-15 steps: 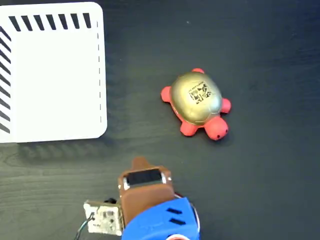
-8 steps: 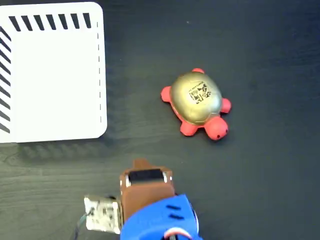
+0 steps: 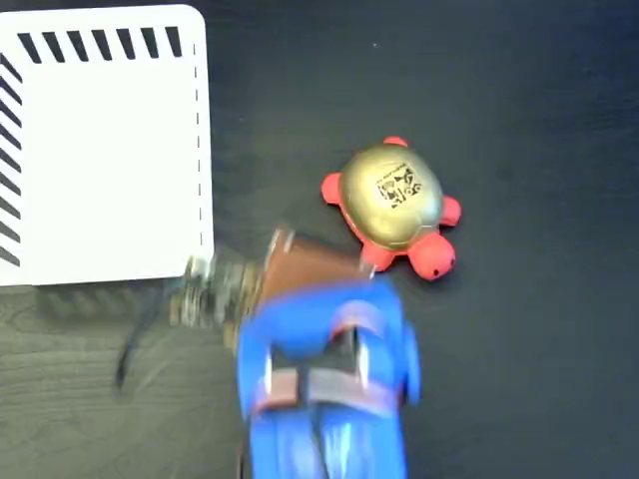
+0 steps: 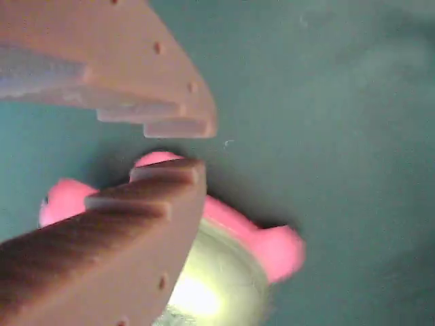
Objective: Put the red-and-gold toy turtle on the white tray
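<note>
The red-and-gold toy turtle sits on the dark table right of centre in the fixed view, gold shell up, red head pointing lower right. The white tray lies at the upper left and holds nothing. My gripper, blurred by motion, is just left of and below the turtle, between it and the tray's lower right corner. In the wrist view the turtle lies below the gripper, partly hidden by the lower finger. The jaws stand only slightly apart with nothing between them.
The blue arm comes up from the bottom edge of the fixed view, with a small circuit board and wires on its left side. Dark table surface surrounds the turtle.
The arm has swung up from the bottom edge toward the turtle, bringing the gripper tip close to the turtle's left side. Turtle and tray have not moved.
</note>
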### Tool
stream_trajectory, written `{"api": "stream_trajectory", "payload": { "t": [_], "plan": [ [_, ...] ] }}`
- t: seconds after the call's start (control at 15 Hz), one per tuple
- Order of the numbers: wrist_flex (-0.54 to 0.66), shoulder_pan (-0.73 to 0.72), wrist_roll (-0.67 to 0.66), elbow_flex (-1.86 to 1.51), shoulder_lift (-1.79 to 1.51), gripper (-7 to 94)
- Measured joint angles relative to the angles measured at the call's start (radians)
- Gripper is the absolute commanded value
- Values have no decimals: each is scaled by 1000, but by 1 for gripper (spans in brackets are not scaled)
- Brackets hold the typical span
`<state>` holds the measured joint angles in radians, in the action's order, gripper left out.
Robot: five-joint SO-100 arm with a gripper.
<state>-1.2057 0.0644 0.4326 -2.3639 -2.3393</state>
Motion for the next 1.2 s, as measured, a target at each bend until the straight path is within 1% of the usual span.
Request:
{"api": "stream_trajectory", "payload": {
  "t": [0.13, 0.33, 0.53, 0.6, 0.67, 0.73, 0.8, 0.87, 0.93, 1.0, 1.13, 1.2],
  "plan": [
    [-51, 43, 63, 153, 156, 0],
    [-149, 72, 117, 359, 374, 0],
    [-219, 126, 101, 537, 540, 0],
    [-242, 155, 78, 594, 591, 9],
    [-262, 179, 55, 644, 634, 22],
    [-291, 198, 29, 687, 669, 21],
    [-322, 210, 8, 723, 703, 22],
    [-344, 213, -5, 746, 721, 32],
    [-364, 225, -15, 769, 741, 39],
    [-380, 242, -32, 787, 753, 42],
    [-417, 247, -40, 819, 779, 54],
    [-428, 236, -28, 822, 796, 56]
  ]
}}
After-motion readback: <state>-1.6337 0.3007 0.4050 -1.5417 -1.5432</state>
